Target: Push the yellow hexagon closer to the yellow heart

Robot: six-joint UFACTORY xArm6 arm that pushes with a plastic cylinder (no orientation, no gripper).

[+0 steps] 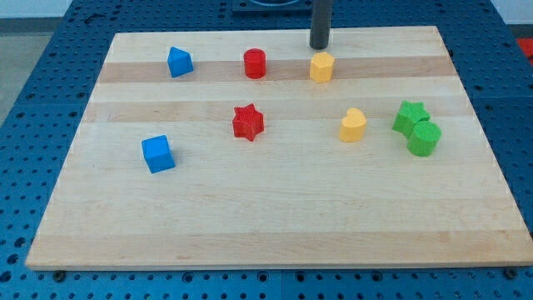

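Observation:
The yellow hexagon (321,67) sits near the view's top, right of centre. The yellow heart (352,125) lies below it and a little to the right, about a block's width of bare wood and more between them. My tip (320,47) stands just above the hexagon, at its upper edge, very close to it or touching; I cannot tell which. The dark rod rises from there out of the view's top.
A red cylinder (255,63) and a blue block (179,62) lie left of the hexagon. A red star (247,122) is mid-board, a blue cube (157,154) at the left. A green star (410,116) and green cylinder (423,139) sit right of the heart.

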